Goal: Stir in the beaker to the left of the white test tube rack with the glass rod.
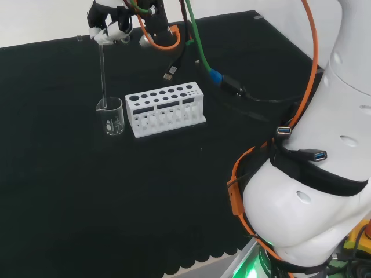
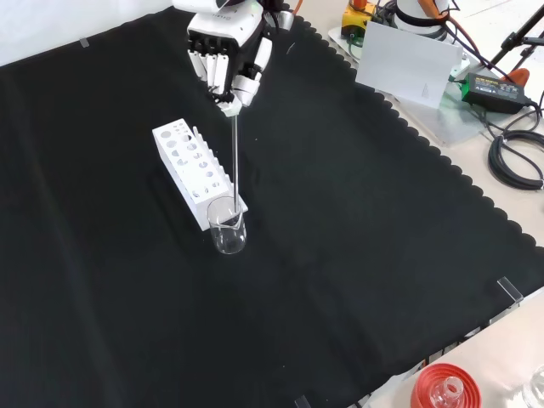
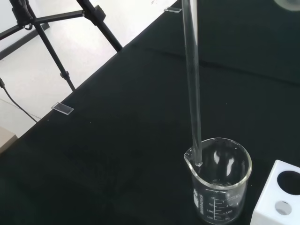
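Hand (image 1: 110,29) holds glass rod (image 1: 103,72) down into beaker (image 1: 111,117).

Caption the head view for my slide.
Hand holds glass rod upright, tip dipped in beaker beside white rack.

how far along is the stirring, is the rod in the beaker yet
Done: the robot hand has its fingers curled round the top of the glass rod and holds it about upright over the beaker, which stands beside the white test tube rack. In hand: the wrist view shows the rod's tip just inside the rim, near the spout, well above the bottom. Left: lowering it further and the stirring itself.
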